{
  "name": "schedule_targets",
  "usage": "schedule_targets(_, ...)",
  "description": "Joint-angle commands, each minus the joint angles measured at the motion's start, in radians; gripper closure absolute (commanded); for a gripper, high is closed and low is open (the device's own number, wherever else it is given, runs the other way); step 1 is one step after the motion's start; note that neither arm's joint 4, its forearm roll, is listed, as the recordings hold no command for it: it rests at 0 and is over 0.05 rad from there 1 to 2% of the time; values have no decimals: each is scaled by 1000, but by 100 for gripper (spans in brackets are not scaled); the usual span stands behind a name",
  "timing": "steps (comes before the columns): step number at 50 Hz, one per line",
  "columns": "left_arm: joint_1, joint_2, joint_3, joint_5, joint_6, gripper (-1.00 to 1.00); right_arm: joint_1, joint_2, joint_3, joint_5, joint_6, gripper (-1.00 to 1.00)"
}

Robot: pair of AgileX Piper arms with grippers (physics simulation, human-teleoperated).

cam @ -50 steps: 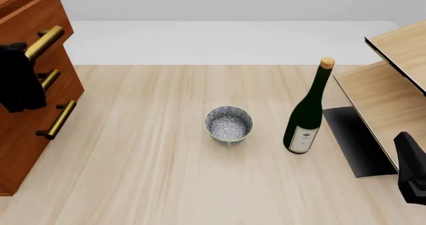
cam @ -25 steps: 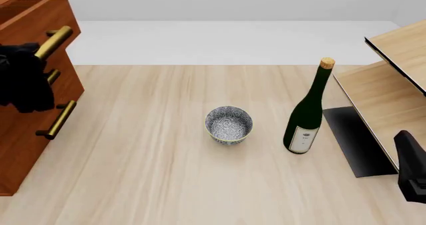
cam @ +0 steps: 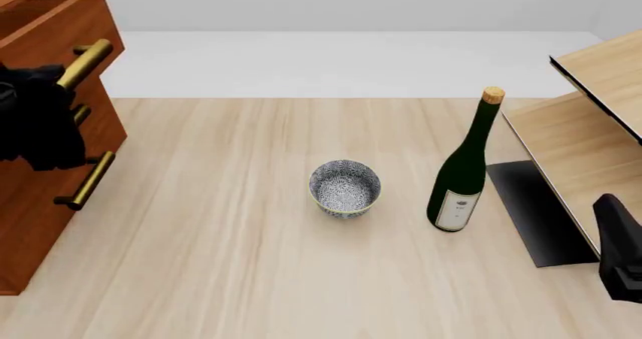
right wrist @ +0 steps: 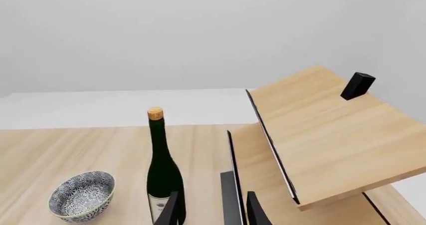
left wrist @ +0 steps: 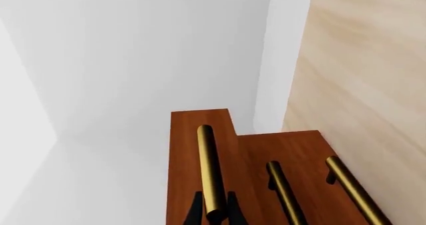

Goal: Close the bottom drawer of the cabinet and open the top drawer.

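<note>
The reddish-brown cabinet point(cam: 30, 204) stands at the table's left edge. Its top drawer point(cam: 50, 31) juts out past the two below it. My left gripper point(cam: 56, 80) is shut on that drawer's brass handle point(left wrist: 209, 170), and the wrist view shows one finger point(left wrist: 196, 212) on each side of the bar. The bottom drawer point(cam: 35, 234) sits flush with the middle one, its handle point(left wrist: 356, 190) free. My right gripper point(right wrist: 213, 212) is open and holds nothing. It hovers low at the near right, far from the cabinet.
A patterned bowl point(cam: 345, 188) sits mid-table. A dark green wine bottle point(cam: 461, 174) stands to its right. Further right a pale tilted shelf unit point(cam: 592, 128) rests on a black base point(cam: 537, 211), with a small black block point(right wrist: 357, 85) on its top board.
The top drawer has slid a little further out of the cabinet, and my left gripper moved with its handle. The right arm has hardly moved.
</note>
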Motion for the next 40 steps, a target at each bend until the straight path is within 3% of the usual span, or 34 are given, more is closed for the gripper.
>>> schedule_targets(1, -14, -23, -2, -3, 1, -100, 0, 8, 0, -8, 0, -100)
schedule_targets(40, -46, -25, -2, 51, -54, -100, 1, -15, 0, 15, 1, -100)
